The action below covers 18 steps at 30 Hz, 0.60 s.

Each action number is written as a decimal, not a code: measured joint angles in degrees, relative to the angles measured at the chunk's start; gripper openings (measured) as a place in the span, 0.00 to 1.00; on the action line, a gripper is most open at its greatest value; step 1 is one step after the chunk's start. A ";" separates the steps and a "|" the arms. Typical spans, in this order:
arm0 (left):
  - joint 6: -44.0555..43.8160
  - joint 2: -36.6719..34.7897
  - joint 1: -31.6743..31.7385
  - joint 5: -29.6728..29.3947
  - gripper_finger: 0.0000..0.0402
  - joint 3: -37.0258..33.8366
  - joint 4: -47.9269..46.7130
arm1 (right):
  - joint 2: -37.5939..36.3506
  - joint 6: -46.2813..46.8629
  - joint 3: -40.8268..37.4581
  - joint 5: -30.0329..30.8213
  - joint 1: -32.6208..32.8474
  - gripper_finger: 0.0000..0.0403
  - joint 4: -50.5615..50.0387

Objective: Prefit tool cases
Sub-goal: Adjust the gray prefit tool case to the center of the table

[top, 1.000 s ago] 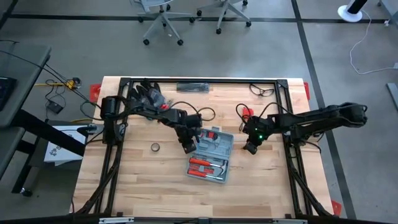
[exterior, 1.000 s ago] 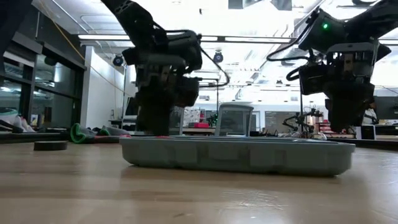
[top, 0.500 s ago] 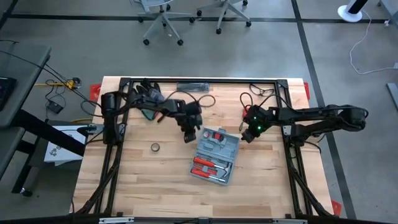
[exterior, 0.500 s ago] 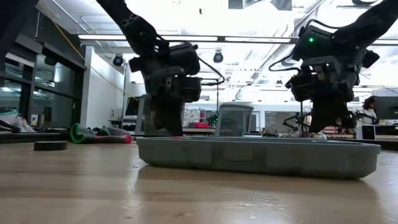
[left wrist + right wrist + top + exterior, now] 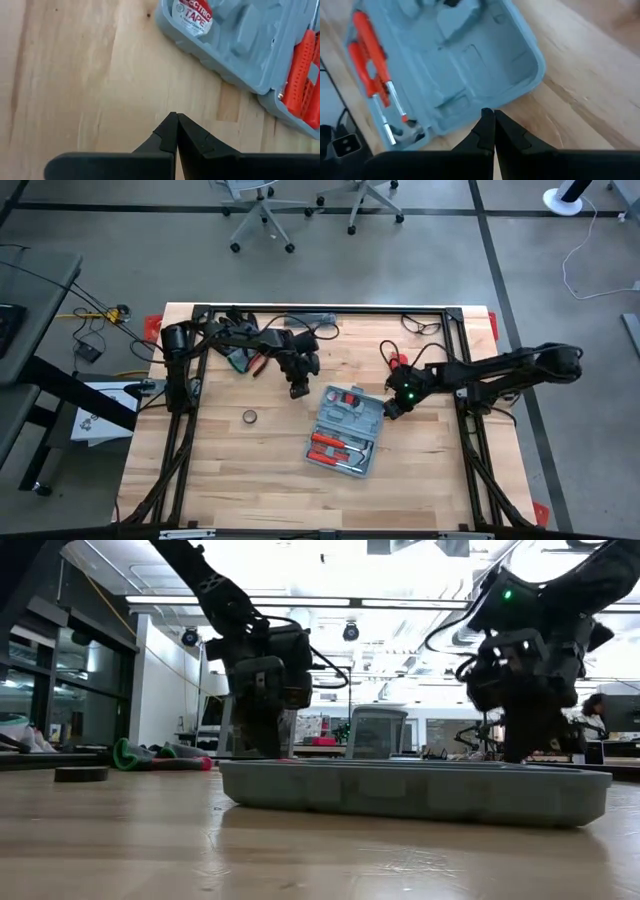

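Tool case [image 5: 345, 429] open on table, between pressed-together left gripper [image 5: 296, 391] and right gripper [image 5: 388, 412].

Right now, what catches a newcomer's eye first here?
The open blue-grey tool case lying mid-table, red-handled tools in its near half. Both shut grippers flank its far half: the left gripper off one corner, the right gripper at the opposite edge. A small dark tape roll lies apart.
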 joint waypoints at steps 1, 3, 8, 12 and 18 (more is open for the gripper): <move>-0.03 0.26 -0.18 0.37 0.00 0.01 0.01 | 1.50 0.05 0.00 -0.20 0.29 0.00 0.79; -0.10 1.46 -0.66 2.14 0.00 0.01 -0.08 | 4.55 1.24 0.01 -0.15 0.77 0.00 3.51; -0.76 4.24 -1.80 4.22 0.00 0.11 0.88 | 11.46 3.04 0.03 1.30 0.33 0.00 14.64; -1.92 4.68 -1.74 4.86 0.00 0.10 1.51 | 15.43 2.40 2.68 0.39 -2.95 0.00 16.30; -0.93 3.89 1.87 3.98 0.00 0.28 -0.08 | 19.49 -8.12 9.50 -2.29 -9.81 0.00 9.39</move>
